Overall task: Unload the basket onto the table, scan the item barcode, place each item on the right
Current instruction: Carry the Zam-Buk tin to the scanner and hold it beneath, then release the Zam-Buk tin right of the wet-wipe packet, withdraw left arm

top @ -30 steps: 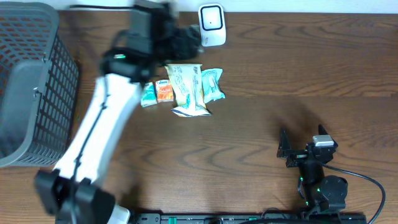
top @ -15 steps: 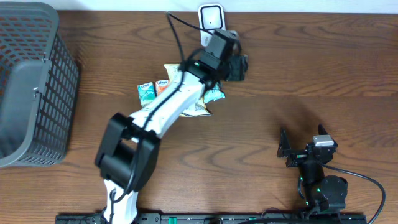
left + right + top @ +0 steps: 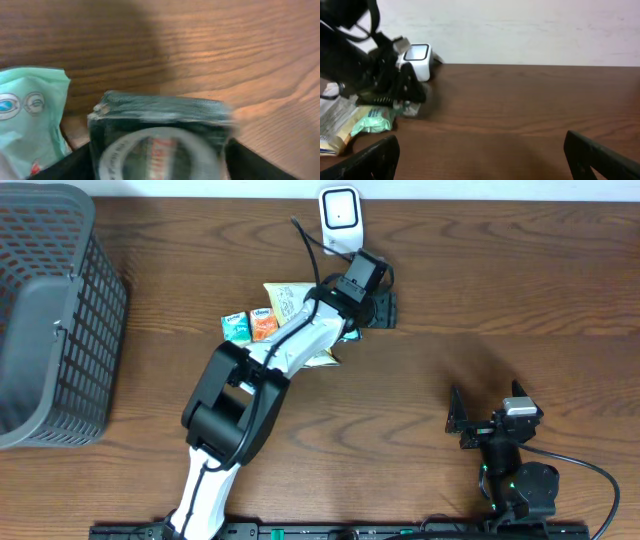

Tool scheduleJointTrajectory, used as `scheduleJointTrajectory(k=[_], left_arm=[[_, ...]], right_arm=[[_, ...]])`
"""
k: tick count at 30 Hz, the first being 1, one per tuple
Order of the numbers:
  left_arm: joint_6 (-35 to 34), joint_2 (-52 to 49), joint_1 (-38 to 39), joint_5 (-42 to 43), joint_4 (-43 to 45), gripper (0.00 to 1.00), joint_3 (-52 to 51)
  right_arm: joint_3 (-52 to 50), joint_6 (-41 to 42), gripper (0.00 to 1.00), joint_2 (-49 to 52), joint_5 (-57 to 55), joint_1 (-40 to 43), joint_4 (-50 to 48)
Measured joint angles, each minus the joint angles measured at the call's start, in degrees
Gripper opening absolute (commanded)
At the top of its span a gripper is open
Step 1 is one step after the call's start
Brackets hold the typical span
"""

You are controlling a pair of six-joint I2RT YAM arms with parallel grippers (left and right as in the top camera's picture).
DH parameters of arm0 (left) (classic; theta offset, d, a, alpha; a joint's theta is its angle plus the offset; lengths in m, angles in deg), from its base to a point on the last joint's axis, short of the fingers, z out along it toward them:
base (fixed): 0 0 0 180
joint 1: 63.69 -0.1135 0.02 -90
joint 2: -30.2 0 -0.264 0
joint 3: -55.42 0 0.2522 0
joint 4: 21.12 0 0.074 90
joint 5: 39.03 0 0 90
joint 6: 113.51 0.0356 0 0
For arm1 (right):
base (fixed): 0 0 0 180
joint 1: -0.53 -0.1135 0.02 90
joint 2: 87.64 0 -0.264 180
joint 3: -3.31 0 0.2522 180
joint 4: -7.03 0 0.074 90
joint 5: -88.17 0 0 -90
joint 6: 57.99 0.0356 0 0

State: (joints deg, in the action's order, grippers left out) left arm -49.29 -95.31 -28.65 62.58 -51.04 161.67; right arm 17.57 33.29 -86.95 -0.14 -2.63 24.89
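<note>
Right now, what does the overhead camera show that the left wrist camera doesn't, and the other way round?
Only overhead: the grey basket, the white scanner, the orange packet and the right arm. Only left wrist: the round white label on the dark green box. Both: that box, the mint packet and the wooden table.
</note>
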Motion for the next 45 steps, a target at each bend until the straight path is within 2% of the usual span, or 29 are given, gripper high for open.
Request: scheduleJointTrajectory(k=[12,15,18,23,27,29,32,33,35,45], left_arm=[[-1.44,1.25,-0.52,0.02,-0.37,0.86,-0.09],[-1.44,7.23,-1.73,0.02,-1.84,0.86,-0.28],[-1.42,17.33,-3.72,0.00,-4.09,0.86,-0.26],[1.49,35.08,-7.65,-0.20,-15.34,0.86,0.44],[6.21,42.82,-9.88,-1.33,-28.02,0.87,0.87],[6.84,44.19,-11.06,-3.45,-34.12,0.91,0.90],[6.23,44.44,-14.10,-8.63,-41.22,0.91,0.79],[5.81,44.35,-15.54,-10.34,-43.10,0.98,0.74],[4.72,44.28,-18.95,-13.00,-46.07,0.98,0.70],[3.28,44.28,-34.71,-17.25,-49.99,0.98,-0.35]], right_arm=[[0.00,0.00,0.99,0.00,0.00,0.00,0.00],[0.00,0.00,0.99,0.00,0.00,0.00,0.00],[0.00,0.00,0.99,-0.02,0.00,0.00,0.00],[-0.02,-0.02,0.99,0.00,0.00,0.00,-0.02],[-0.02,0.00,0.99,0.00,0.00,0.00,-0.02],[-0.02,0.00,0.99,0.00,0.00,0.00,-0.02],[-0.02,0.00,0.99,0.00,0.00,0.00,-0.02],[-0.02,0.00,0.99,0.00,0.00,0.00,-0.02],[-0.02,0.00,0.99,0.00,0.00,0.00,-0.02],[-0.02,0.00,0.99,0.00,0.00,0.00,-0.02]])
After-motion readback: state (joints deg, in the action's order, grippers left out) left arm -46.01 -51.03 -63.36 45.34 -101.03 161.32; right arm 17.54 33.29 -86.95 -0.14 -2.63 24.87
